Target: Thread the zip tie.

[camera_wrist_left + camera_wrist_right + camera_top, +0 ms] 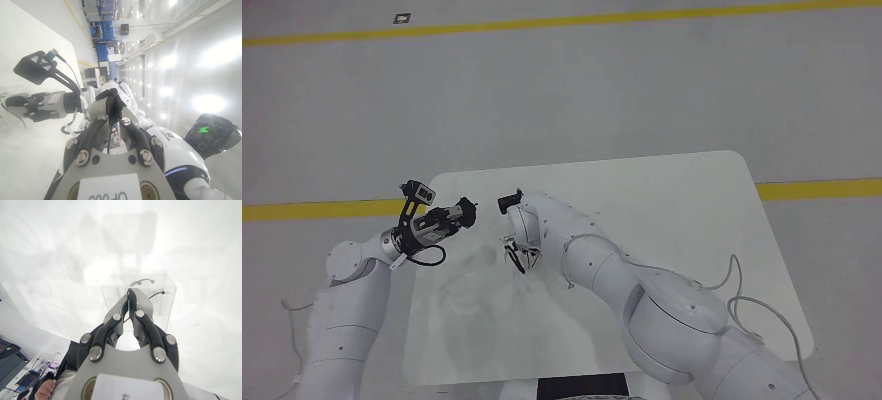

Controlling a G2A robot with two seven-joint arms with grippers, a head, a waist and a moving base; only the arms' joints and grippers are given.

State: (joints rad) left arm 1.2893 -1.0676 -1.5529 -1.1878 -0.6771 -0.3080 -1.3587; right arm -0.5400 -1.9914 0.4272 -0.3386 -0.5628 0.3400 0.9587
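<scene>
1 black zip tie (109, 136) between left gripper's (111, 100) closed fingertips

Industrial lab hall w/ yellow floor lines (542, 22), blue racks (102, 28), ceiling lights (150, 65).

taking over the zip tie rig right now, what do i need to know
Left hand: shut on a black zip tie, held above the table.
Right hand: shut just over the clear box, with a thin black tie apparently pinched between its pads.
A spare tie lies in the box.
Done: both hands seem loaded.
Left to do: nothing looks threaded yet, and the hands are apart.
</scene>
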